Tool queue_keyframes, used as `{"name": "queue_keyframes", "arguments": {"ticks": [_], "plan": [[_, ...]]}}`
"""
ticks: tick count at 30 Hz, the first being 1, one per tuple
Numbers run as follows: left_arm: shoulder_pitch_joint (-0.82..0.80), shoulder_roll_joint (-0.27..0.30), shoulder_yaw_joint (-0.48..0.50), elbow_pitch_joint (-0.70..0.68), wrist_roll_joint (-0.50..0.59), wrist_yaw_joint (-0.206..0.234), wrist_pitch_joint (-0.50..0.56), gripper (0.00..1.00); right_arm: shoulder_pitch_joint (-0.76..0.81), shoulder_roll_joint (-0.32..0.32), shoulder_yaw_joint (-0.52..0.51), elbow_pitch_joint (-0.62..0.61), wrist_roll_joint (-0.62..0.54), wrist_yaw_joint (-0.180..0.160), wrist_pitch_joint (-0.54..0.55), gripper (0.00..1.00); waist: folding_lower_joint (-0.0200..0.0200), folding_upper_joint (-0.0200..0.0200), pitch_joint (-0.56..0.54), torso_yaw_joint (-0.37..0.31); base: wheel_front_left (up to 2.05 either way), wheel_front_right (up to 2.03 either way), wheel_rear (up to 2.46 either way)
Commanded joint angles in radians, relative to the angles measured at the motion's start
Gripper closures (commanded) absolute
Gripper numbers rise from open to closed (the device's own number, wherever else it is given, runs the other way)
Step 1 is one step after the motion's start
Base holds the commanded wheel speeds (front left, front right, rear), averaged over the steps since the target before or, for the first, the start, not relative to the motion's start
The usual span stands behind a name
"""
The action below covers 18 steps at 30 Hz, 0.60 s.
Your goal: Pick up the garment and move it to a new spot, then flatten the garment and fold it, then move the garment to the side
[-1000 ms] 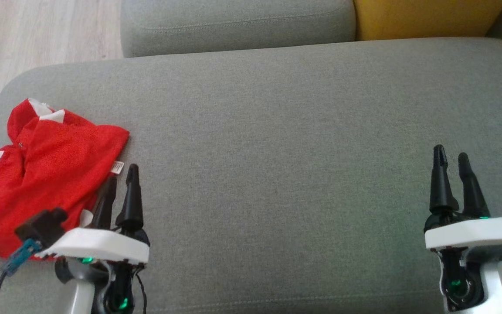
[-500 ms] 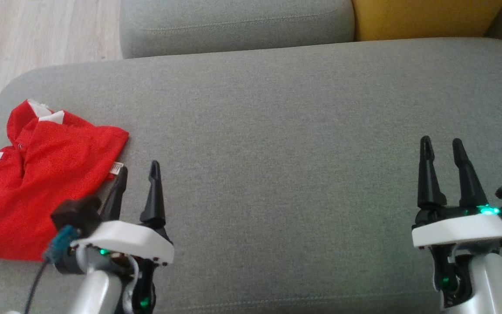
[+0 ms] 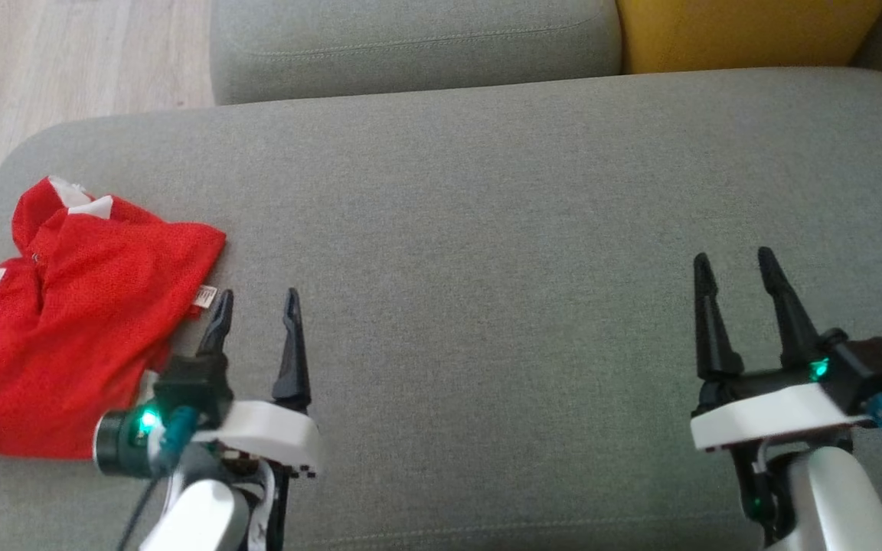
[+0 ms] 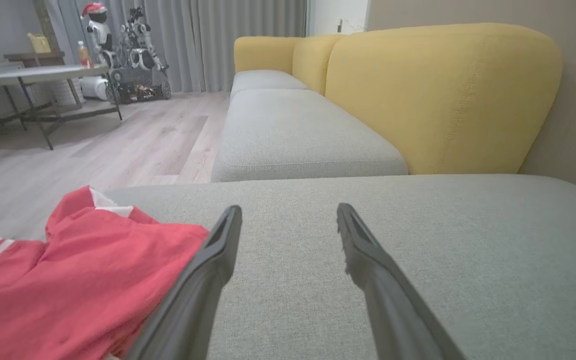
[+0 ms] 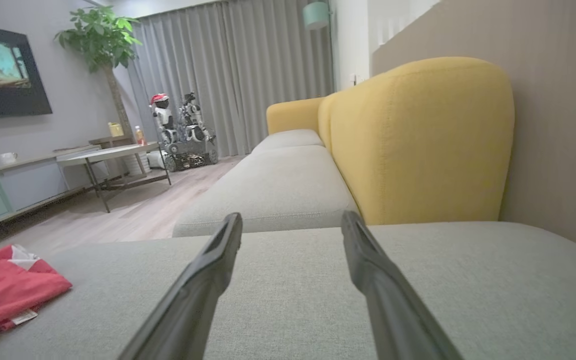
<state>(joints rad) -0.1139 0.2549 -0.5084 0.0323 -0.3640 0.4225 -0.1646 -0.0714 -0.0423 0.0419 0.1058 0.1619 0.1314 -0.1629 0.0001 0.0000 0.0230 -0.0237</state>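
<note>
head view — garment (image 3: 66,329) at cushion's (image 3: 487,191) left edge, left tool (image 3: 257,295) beside

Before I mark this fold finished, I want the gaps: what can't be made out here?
Garment: left part cut off by the head view's edge.
Its near corner: head view, behind the left gripper.
Label: head view, print too small.
</note>
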Motion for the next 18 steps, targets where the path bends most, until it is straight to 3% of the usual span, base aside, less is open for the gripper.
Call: {"name": "queue_keyframes", "arguments": {"ticks": [1,7,10,14,18], "plan": [[-0.066,0.029,0.011,-0.032,0.037,0.016,-0.014,0.0,-0.052,-0.006,0.031,-0.033,-0.034,-0.001,-0.015,0.0,0.0,0.0,0.0,0.001,0.0,0.0,0.0],[-0.095,0.058,-0.076,-0.015,0.112,0.081,-0.032,0.0,-0.056,-0.007,0.038,-0.039,-0.113,-0.001,-0.033,0.0,-0.0001,0.0,0.001,0.002,0.0,0.0,0.0],[-0.093,0.057,-0.085,-0.023,0.1,0.094,-0.041,0.0,-0.056,-0.007,0.044,-0.045,-0.073,-0.001,-0.042,0.0,-0.0001,0.0,0.004,0.003,0.0,0.0,0.0],[-0.074,0.034,-0.043,-0.033,0.065,0.081,-0.052,0.0,-0.05,-0.007,0.043,-0.044,0.011,-0.001,-0.054,0.0,-0.0001,0.0,0.005,0.002,0.0,0.0,0.0],[-0.034,-0.02,0.049,-0.044,0.031,0.026,-0.064,0.0,-0.042,-0.007,0.053,-0.009,0.073,-0.001,-0.066,0.0,-0.0001,0.0,0.003,0.002,0.0,0.0,0.0]]}}
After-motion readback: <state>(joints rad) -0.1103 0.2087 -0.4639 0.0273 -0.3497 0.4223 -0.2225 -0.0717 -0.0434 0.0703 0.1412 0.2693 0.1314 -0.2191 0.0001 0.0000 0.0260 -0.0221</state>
